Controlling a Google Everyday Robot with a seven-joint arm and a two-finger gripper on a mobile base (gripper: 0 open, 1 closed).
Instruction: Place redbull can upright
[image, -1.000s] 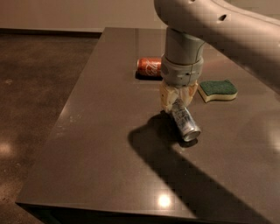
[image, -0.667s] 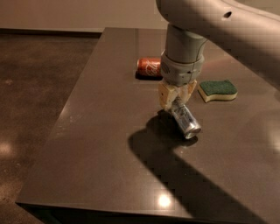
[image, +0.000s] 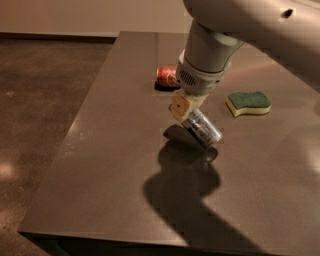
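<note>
The redbull can (image: 204, 130) is a slim silver and blue can, held tilted with its silver end low and to the right, close above the dark table (image: 115, 165). My gripper (image: 186, 111) is shut on the can's upper end, its tan fingers (image: 181, 105) clasping it. The grey arm comes down from the upper right. The can's shadow lies just beneath it on the table.
A red-orange cola can (image: 167, 76) lies on its side behind the gripper. A green and yellow sponge (image: 248, 102) lies to the right. The table's left edge drops to a brown floor (image: 40, 100); its front edge is near the bottom.
The gripper has lifted and tilted the redbull can, so its lower end now hangs just above the table instead of lying on it. The cola can and sponge have not moved.
</note>
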